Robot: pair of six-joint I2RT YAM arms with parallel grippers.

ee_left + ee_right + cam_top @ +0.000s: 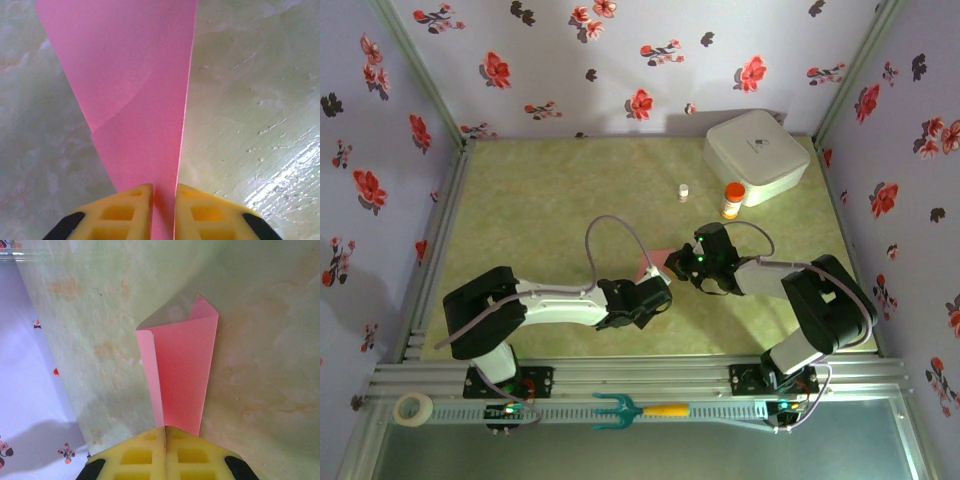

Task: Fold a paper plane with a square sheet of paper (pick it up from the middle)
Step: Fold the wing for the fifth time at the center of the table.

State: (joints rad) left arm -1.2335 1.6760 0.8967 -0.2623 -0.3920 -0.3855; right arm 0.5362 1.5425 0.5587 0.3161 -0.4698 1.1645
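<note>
Paper, smooth salmon-pink, creased; left gripper part open around it, right gripper tight on it

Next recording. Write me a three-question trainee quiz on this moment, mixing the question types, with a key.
1. True or false: the left gripper and the right gripper are both shut on the paper.
2. Which thing stands nearest the white box? A) orange-capped bottle B) fork C) tape roll
3. Fill in: the fingers on both arms are coloured ___.

Key: 1 false; 2 A; 3 yellow.
</note>
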